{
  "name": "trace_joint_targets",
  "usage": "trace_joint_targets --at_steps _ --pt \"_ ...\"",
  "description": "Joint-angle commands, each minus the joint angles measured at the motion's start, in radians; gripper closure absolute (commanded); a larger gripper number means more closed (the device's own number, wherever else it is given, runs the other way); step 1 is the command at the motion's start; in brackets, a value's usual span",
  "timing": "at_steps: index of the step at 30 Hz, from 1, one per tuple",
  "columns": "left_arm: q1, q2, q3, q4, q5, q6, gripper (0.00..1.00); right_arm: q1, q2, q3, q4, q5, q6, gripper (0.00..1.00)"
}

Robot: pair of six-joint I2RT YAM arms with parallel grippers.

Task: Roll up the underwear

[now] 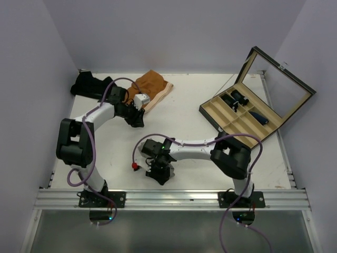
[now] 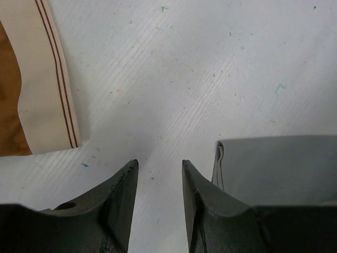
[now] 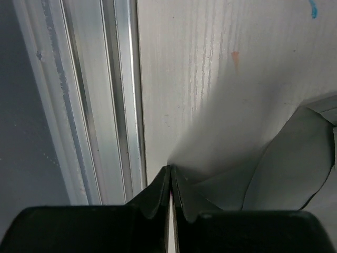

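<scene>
On desk (image 1: 189,116), spotted open box (image 1: 227,117) at far right corner holding dark underwear (image 1: 259,117); left gripper (image 2: 159,164) parted, empty; right gripper (image 3: 170,174) closed.

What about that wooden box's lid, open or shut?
Open: the glass lid stands tilted back from the box, its compartments exposed.

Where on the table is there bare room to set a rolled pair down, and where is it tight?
Bare: the far-centre strip between the rust-orange underwear and the wooden box, and the near-right corner in front of the box. Crowded: far left, where black underwear, the orange pair and the left gripper bunch.
</scene>
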Motion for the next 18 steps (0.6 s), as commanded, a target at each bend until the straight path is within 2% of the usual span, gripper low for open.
trace_joint_targets --at_steps 1,3,9,15,18 --pt "0.001 -0.04 0.004 0.035 0.03 -0.037 0.57 -0.025 0.045 -0.054 0.017 0.201 -0.019 0.93" --pt "0.001 -0.046 -0.006 0.03 0.024 -0.022 0.57 -0.049 0.028 -0.051 -0.003 0.199 -0.021 0.94" --pt "0.001 -0.04 -0.014 0.036 0.021 -0.002 0.57 -0.225 0.053 -0.026 -0.068 0.201 -0.038 0.94" --pt "0.001 -0.009 0.011 0.03 0.043 0.027 0.57 -0.393 0.05 -0.039 -0.066 0.306 -0.082 0.95" --pt "-0.001 0.027 0.038 0.004 0.094 0.058 0.58 -0.48 0.086 0.033 -0.053 0.348 -0.09 0.94"
